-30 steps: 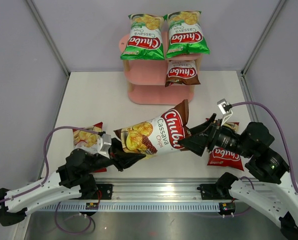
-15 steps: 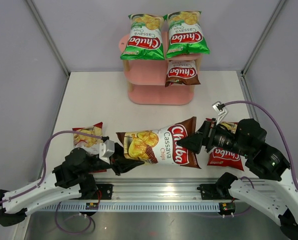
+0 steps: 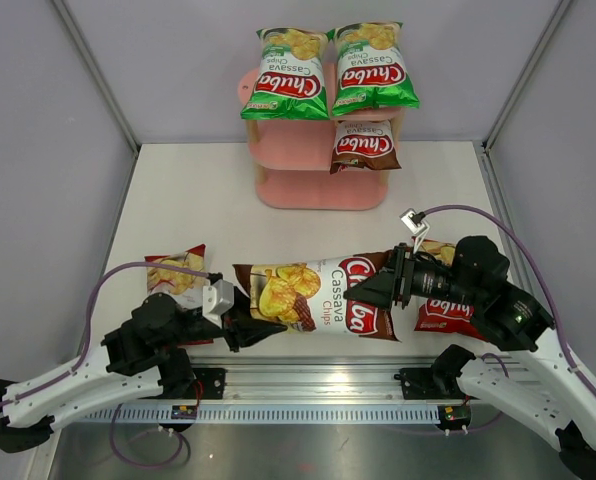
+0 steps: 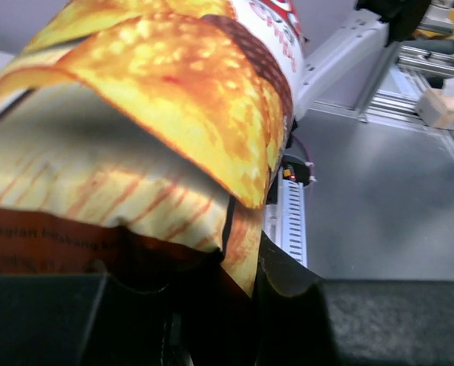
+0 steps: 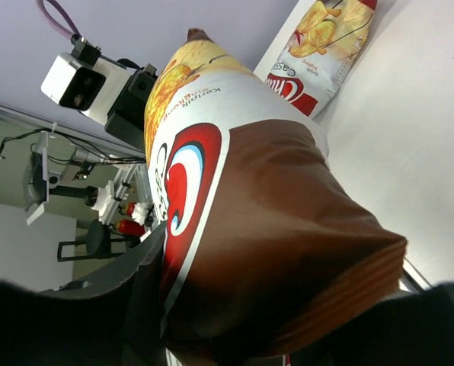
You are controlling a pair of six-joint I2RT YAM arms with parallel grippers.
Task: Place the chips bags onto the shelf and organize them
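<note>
Both arms share the brown chips bag (image 3: 318,295), stretched sideways low in the centre of the frame. The left gripper (image 3: 246,322) has its jaws pinched on the bag's left end, and the right gripper (image 3: 366,290) has its jaws closing on the right end. The pink shelf (image 3: 313,190) stands well apart at upper centre, with a second brown bag (image 3: 364,145) on its middle board.

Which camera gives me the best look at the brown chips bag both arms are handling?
Top external: the whole glossy brown cassava chips bag shows, left pincer at one end, right pincer at the other. Left wrist shows only its chip-picture end up close; right wrist its brown sealed end and logo.
</note>
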